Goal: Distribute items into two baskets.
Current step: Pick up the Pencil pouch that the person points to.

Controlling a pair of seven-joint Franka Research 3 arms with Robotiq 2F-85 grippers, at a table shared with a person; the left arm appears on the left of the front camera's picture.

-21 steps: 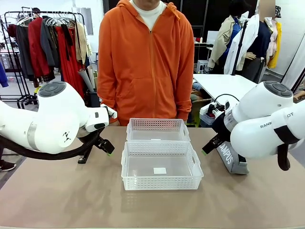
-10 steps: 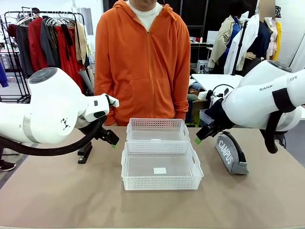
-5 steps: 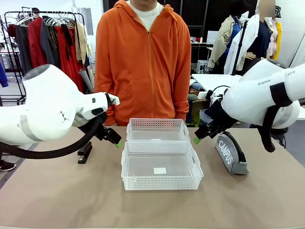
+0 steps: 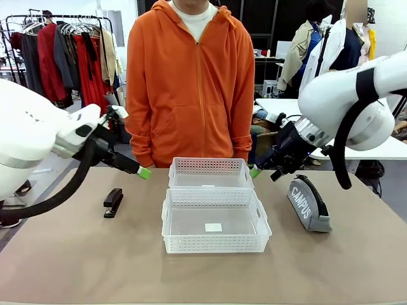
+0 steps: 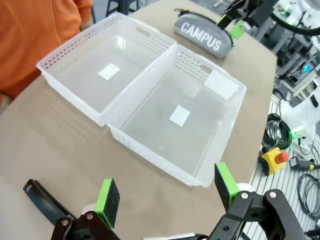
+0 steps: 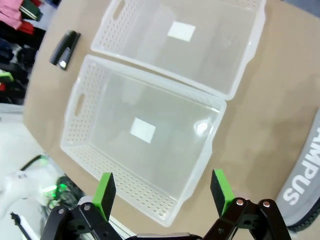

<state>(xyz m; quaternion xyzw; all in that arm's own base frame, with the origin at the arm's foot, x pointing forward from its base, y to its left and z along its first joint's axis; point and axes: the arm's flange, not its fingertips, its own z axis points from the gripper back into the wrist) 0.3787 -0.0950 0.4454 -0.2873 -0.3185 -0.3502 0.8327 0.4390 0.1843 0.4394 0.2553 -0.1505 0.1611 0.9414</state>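
Note:
The small black stapler (image 4: 113, 202) lies on the table left of the baskets, and also sits at the bottom left of the left wrist view (image 5: 42, 200). The grey CAMPUS pouch (image 4: 308, 203) rests right of them. The two white baskets touch: the near basket (image 4: 213, 244) and the far basket (image 4: 210, 166), both empty except for floor labels. My left gripper (image 4: 141, 171) hovers open above the table between stapler and far basket. My right gripper (image 4: 256, 171) hangs open by the far basket's right end, left of the pouch. Both wrist views show green pads (image 5: 107, 196) (image 6: 220, 185) spread wide, holding nothing.
A person in an orange hoodie (image 4: 194, 82) stands at the far edge behind the baskets. Bare table lies in front of the near basket. A clothes rack (image 4: 63, 57) stands behind at left. From the right wrist the stapler (image 6: 65, 47) and pouch (image 6: 305, 175) flank the baskets.
Both arms have lifted. My left gripper rose. My right gripper moved up and left, away from the pouch toward the far basket's corner.

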